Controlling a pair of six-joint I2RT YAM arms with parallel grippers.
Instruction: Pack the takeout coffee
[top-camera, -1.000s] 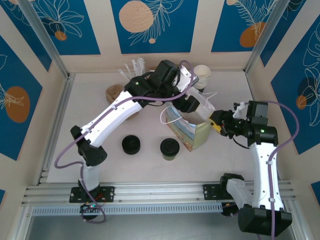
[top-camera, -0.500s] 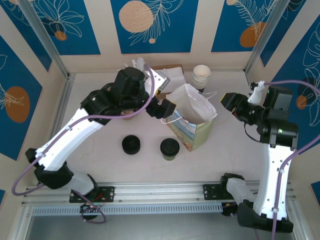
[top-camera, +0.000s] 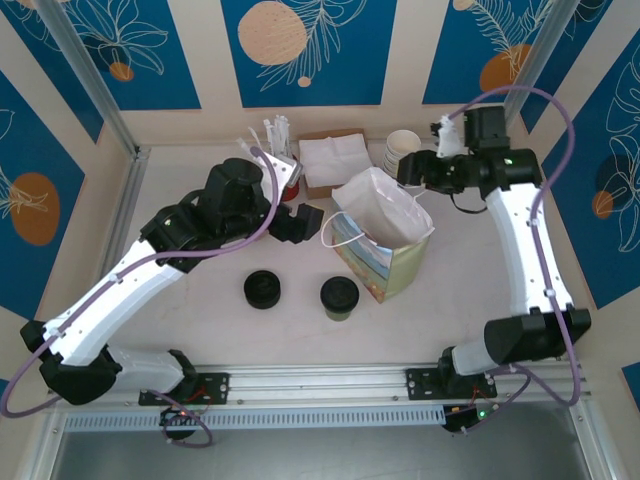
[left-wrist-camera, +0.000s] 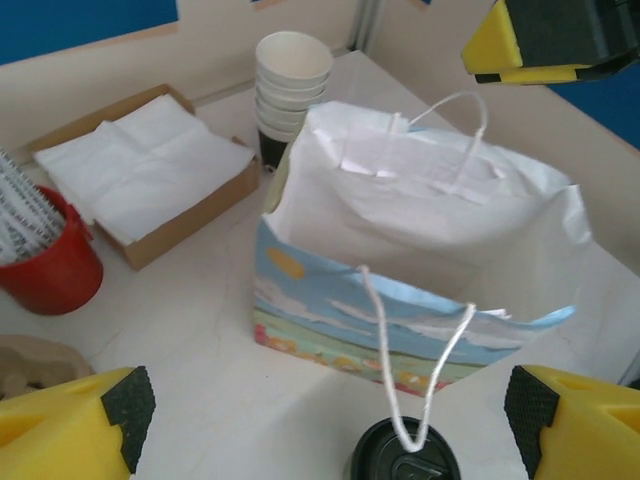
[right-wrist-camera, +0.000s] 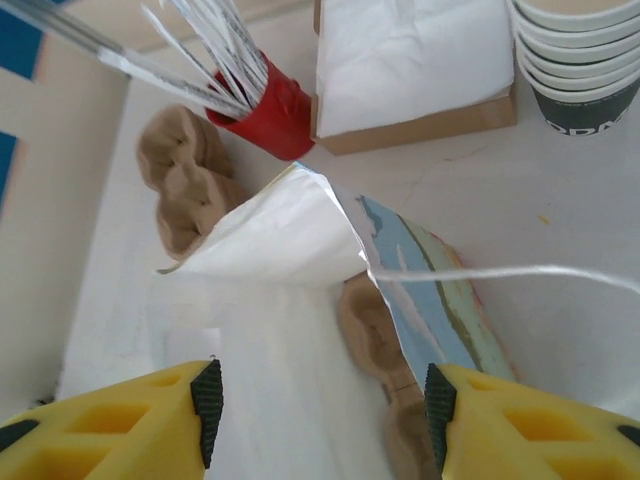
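Note:
The takeout coffee (top-camera: 340, 298), a small olive-sided cup with a black lid, stands on the table just in front of the paper bag (top-camera: 385, 240). Its lid (left-wrist-camera: 405, 457) shows at the bottom of the left wrist view, with the bag's string handle (left-wrist-camera: 420, 370) hanging in front of it. My left gripper (top-camera: 303, 221) hangs open to the left of the bag (left-wrist-camera: 420, 250), nothing between its fingers (left-wrist-camera: 70, 425). My right gripper (top-camera: 416, 171) is open above the bag's back right corner. In the right wrist view it (right-wrist-camera: 323, 415) looks down into the open white mouth of the bag (right-wrist-camera: 270, 340).
A low black lid disc (top-camera: 263, 289) lies left of the coffee. At the back stand stacked paper cups (left-wrist-camera: 290, 85), a napkin box (left-wrist-camera: 150, 165) and a red cup of sticks (right-wrist-camera: 265, 105). A brown pulp carrier (right-wrist-camera: 185, 180) lies left of the bag; another brown shape (right-wrist-camera: 375, 330) seems inside it.
My left arm drew back leftward from the bag's mouth. My right arm swung from the bag's right side up to its back corner. The bag now stands open and untouched.

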